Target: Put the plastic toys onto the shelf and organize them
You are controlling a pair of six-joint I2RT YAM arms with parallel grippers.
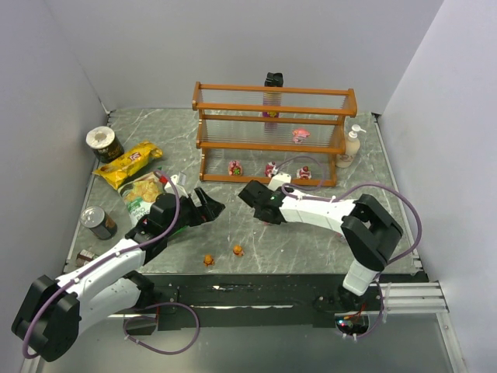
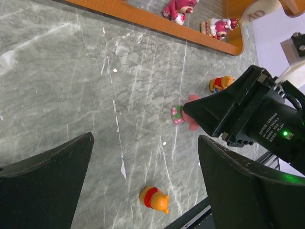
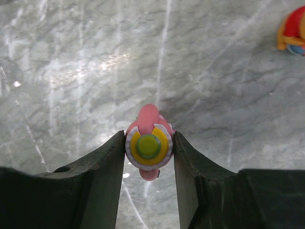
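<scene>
My right gripper (image 3: 148,136) is shut on a pink toy (image 3: 148,145) with a yellow and green disc, held just above the marble table in front of the shelf (image 1: 272,132). In the left wrist view the same pink toy (image 2: 180,115) pokes out from the right gripper's tip. My left gripper (image 2: 145,143) hangs open over the table with nothing between its fingers; an orange toy (image 2: 154,199) lies below it. A second orange toy (image 2: 220,84) lies nearer the shelf. Pink toys stand on the shelf's bottom tier (image 1: 271,169) and middle tier (image 1: 300,135).
Two chip bags (image 1: 128,163) and cans (image 1: 103,142) lie at the left side of the table. A pump bottle (image 1: 352,148) stands at the shelf's right end. A bottle with a black top stands behind the shelf. Walls close in left, back and right.
</scene>
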